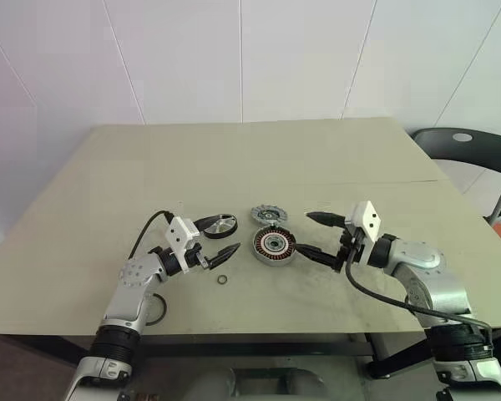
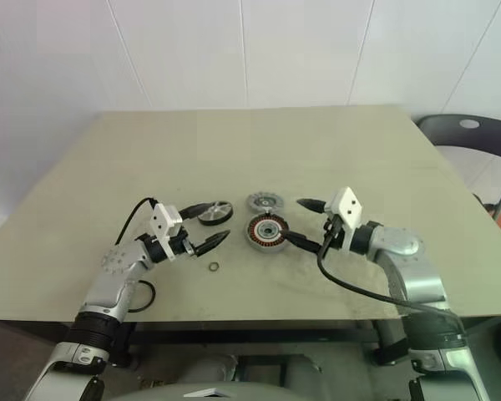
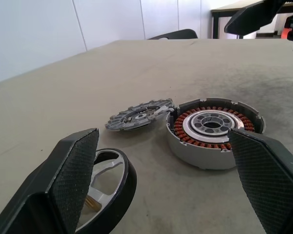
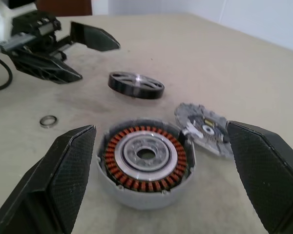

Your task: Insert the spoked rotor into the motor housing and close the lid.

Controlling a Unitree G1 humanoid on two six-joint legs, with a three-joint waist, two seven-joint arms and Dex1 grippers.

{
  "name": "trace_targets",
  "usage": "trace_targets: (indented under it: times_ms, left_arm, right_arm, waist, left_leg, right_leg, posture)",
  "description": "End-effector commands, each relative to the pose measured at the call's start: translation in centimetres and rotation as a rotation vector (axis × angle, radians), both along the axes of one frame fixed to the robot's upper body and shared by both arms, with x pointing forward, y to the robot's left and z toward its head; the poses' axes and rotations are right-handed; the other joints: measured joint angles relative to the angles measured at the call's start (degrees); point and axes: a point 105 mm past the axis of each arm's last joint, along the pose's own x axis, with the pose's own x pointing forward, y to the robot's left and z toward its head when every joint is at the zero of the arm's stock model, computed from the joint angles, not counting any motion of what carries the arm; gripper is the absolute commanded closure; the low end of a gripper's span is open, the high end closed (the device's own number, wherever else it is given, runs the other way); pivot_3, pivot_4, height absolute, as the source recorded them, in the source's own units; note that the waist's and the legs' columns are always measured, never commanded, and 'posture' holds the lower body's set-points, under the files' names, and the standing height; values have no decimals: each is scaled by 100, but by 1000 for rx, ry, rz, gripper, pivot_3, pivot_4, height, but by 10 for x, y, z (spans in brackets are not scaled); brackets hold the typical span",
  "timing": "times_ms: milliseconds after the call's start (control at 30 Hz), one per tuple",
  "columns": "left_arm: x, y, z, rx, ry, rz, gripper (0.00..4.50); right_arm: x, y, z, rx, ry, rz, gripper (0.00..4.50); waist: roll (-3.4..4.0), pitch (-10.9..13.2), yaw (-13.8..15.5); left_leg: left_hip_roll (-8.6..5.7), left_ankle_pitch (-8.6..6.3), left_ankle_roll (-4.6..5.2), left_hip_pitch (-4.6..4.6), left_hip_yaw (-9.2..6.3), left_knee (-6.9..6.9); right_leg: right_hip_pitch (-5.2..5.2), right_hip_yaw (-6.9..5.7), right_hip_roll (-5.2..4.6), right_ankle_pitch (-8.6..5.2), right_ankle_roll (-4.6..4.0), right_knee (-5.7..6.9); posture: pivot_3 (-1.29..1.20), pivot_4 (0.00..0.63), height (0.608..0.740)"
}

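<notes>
Left eye view first: we take as landmark the motor housing (image 1: 274, 246), a round puck-like shell with a ring of copper windings and a silver hub, lying open-faced on the beige table (image 1: 259, 159). Just behind it, touching or nearly touching its rim, lies the lid, a small grey metal disc with a notched edge, tilted slightly in the left wrist view. To the housing's left, a little apart, sits the spoked rotor, a silver-spoked wheel with a dark rim. A tiny metal ring (image 1: 223, 280) lies nearer us, left of the housing.

Left gripper (image 1: 218, 239) hovers around the rotor with its fingers released and spread, holding nothing. Right gripper (image 1: 316, 236) hangs just right of the housing, its fingers equally spread and empty.

We judge the task is at its start: rotor not yet inserted, lid not yet on. Next move calls for one gripper to pinch the rotor by its rim, lift it and seat it centred over the hub; the left gripper looks better placed.

Room: wide bare table behind and to both sides of the housing; the near table edge is closest, still well apart. A dark chair (image 1: 468, 146) stands off the far right corner, clear of the work.
</notes>
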Motion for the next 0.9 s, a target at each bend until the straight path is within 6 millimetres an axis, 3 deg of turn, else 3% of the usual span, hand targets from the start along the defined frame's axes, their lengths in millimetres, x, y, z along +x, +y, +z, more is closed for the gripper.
trace_targets:
  times_ms: [33,367,900]
  left_arm:
    - [3,1,12,-6,-54,5,0]
    - [3,0,13,-8,-58,6,0]
    - [0,1,16,-29,-46,-3,0]
  right_arm:
    - [2,-4,3,1,-39,10,20]
    - [1,-10,-12,-5,-47,19,20]
    - [8,3,2,-7,-93,20,20]
  waist:
    - [0,0,0]
    - [0,0,-2]
    - [0,0,-1]
  left_leg:
    - [0,0,0,0,0,0]
    - [0,0,0,1,0,-1]
    - [0,0,0,1,0,-1]
  right_leg:
    - [-1,0,0,0,0,0]
    - [-1,0,0,5,-5,1]
    - [-1,0,1,6,-9,1]
  posture:
    - [0,0,740]
    - [0,0,740]
    - [0,0,740]
